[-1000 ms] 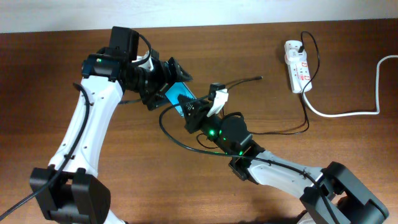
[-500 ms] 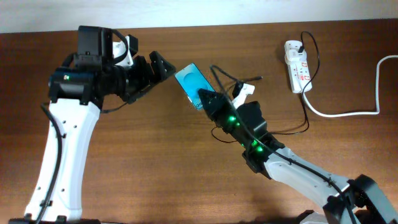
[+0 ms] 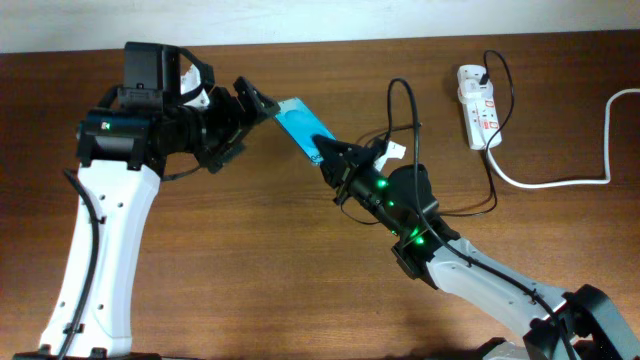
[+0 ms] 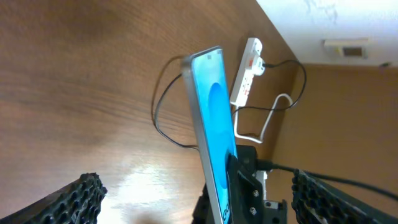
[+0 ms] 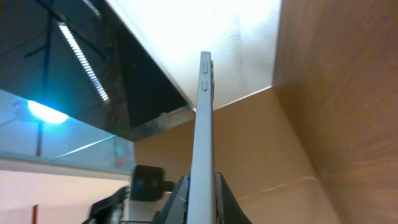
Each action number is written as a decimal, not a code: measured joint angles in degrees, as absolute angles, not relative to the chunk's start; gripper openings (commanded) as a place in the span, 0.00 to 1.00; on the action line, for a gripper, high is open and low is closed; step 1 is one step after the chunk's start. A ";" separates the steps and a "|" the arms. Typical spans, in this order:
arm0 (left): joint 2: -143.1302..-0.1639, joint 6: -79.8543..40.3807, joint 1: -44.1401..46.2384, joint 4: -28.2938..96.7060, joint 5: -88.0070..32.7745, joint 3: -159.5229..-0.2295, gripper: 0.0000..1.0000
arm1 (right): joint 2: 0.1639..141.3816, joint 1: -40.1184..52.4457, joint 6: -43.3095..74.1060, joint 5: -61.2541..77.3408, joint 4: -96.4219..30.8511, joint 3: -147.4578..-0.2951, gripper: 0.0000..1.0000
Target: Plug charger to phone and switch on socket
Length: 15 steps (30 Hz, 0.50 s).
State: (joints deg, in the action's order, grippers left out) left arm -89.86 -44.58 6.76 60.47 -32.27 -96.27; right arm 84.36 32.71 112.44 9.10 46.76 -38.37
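The phone (image 3: 303, 130), with its cyan screen lit, is held off the table and tilted. My right gripper (image 3: 335, 160) is shut on its lower end. In the right wrist view the phone (image 5: 204, 124) is seen edge-on, clamped in the right gripper (image 5: 204, 202). My left gripper (image 3: 250, 122) is open just left of the phone's upper end. In the left wrist view the phone (image 4: 214, 124) stands between the wide-apart fingers (image 4: 81, 199) without touching them. The black charger cable (image 3: 492, 170) runs from the socket (image 3: 478, 105) and passes under my right arm. Its tip (image 3: 416, 125) lies free.
The socket also shows in the left wrist view (image 4: 247, 62). Its thick white cord (image 3: 560, 182) runs off to the right edge. The black cable loops on the wood between the socket and my right arm. The table's far edge is just behind the socket.
My left gripper stayed open and drew back left and up. My right gripper lifted the phone and carried it up and right.
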 measured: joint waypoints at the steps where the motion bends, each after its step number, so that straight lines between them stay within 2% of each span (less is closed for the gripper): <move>1: -89.86 -47.92 6.76 60.58 -32.93 -96.27 0.99 | 84.36 32.71 112.51 8.78 47.51 -38.37 0.04; 6: -89.86 -58.19 8.29 60.55 -35.55 -96.27 1.00 | 84.36 32.71 112.53 8.23 49.76 -38.37 0.04; 10: -89.89 -60.16 9.26 58.72 -36.23 -96.27 0.89 | 84.36 32.71 112.71 9.15 53.30 -38.37 0.04; 13: -90.85 -60.73 11.68 54.50 -37.12 -96.31 0.88 | 84.36 32.71 112.75 9.47 53.52 -38.35 0.04; 15: -93.49 -60.95 13.08 53.95 -37.52 -96.31 0.67 | 84.36 32.71 112.75 9.78 53.60 -38.35 0.04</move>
